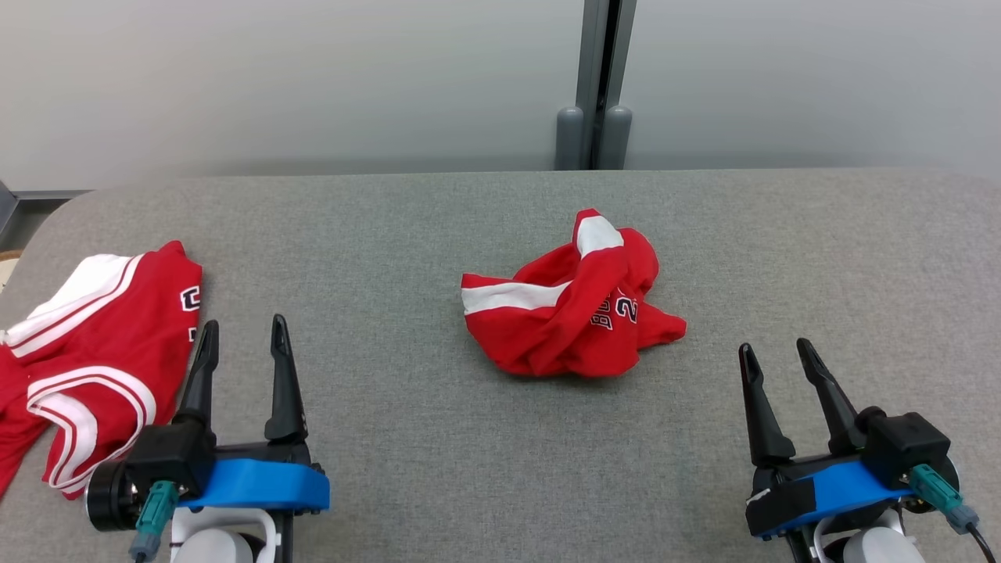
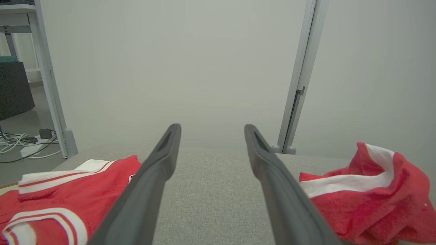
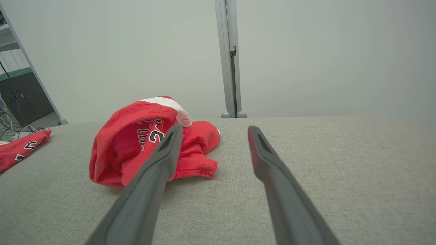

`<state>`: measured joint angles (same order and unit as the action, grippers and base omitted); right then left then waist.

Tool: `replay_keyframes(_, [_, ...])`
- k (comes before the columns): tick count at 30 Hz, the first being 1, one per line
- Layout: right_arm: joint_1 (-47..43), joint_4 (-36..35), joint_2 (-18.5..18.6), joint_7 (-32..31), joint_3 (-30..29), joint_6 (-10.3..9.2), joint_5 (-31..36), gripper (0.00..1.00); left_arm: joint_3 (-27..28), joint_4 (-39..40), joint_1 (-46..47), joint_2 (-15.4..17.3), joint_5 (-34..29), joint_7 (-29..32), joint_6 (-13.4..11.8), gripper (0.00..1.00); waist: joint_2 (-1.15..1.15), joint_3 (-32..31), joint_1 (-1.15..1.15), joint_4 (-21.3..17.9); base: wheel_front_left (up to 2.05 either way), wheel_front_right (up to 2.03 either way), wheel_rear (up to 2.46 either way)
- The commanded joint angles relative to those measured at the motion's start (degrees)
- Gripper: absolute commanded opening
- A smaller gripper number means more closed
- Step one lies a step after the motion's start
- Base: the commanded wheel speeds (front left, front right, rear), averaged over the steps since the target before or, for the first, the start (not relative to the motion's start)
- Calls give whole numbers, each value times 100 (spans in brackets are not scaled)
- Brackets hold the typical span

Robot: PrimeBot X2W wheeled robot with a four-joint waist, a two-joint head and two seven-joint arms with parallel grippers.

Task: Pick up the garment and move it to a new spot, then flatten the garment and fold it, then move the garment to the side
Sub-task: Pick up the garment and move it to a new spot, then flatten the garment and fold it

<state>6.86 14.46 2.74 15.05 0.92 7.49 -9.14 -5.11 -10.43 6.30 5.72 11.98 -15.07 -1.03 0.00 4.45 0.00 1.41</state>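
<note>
While floor cables show at the left wrist, garment between wide-open, empty left tool and right tool.

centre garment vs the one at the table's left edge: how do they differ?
The centre garment is bunched into a heap; the left garment lies spread flatter. The centre garment lies mid-table, apart from the left gripper; the left garment lies right beside it and runs off the head view's edge. Shared: both red with white trim and lettering, resting on the grey table.
</note>
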Motion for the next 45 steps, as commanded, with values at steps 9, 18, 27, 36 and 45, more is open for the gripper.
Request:
replay_keyframes(9, [-135,51,27,19,-29,1,42,100,133,61,-303,-96,-180,-15,60,100,0,-95,0,35,0,0,0])
replay_keyframes(18, [-114,63,27,19,-35,1,43,100,233,34,-328,-150,-277,-15,151,100,0,-72,0,58,0,0,0])
replay_keyframes(27, [-108,98,27,19,-26,1,31,100,304,-4,-303,-192,-348,-15,194,100,0,-79,0,36,0,0,0])
replay_keyframes(36, [-98,97,27,19,-41,1,26,100,325,-28,-257,-229,-397,-15,248,100,0,-78,0,53,0,0,0])
replay_keyframes(45, [33,115,26,20,72,1,77,100,341,-72,-259,-254,-407,-15,257,100,0,-102,0,82,0,0,0])
